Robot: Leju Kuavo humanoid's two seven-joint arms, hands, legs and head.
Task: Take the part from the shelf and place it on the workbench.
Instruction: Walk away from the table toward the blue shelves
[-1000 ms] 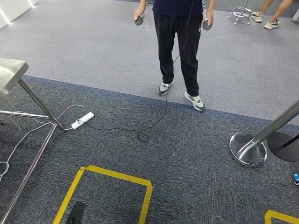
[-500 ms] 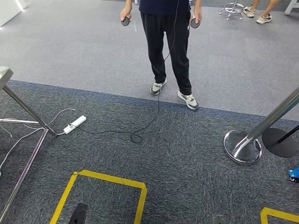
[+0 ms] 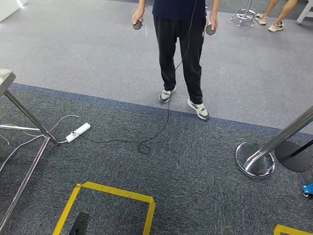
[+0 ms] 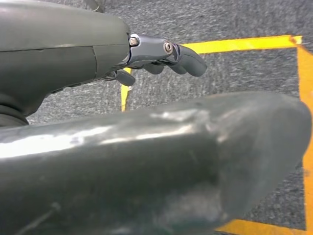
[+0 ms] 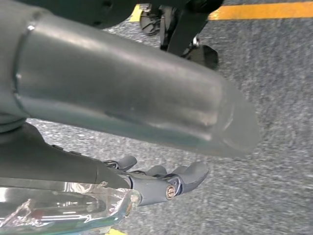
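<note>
Progress stands early or midway, and which cannot be settled. The part cannot be placed with certainty. A clear, glossy object (image 5: 62,205) lies against the right hand (image 5: 129,98) just behind its fingers (image 5: 177,178). It may be the part in wrapping, or merely a shiny cover. Whether that hand holds it, I cannot tell; the fingers reach forward, only lightly curled. The left hand (image 4: 110,142) holds nothing, its fingers (image 4: 184,56) stretched out and well apart from the thumb, above carpet and yellow tape.

No delivery to the bench (image 3: 4,78) is evident; one metal corner of it enters the head view at far left. In my judgement, placing the part remains to be done, and possibly the fetching as well.

Room for moving:
- Bench legs (image 3: 29,115) splay outward across the carpet, a trip point on any approach from this side.
- A white power strip (image 3: 78,132) lies just beside the legs, and a black cable (image 3: 147,144) trails from it, loops on the carpet and rises to the person (image 3: 181,49) standing ahead with a round controller in each hand.
- At right, a tilted steel post on a polished round base (image 3: 255,159) stands just beside a dark disc base (image 3: 295,155).
- A yellow tape square (image 3: 118,192) marks the near floor; open carpet lies between it and the cable.

Recommended caution: turn toward the bench, keeping clear of legs and wiring.
</note>
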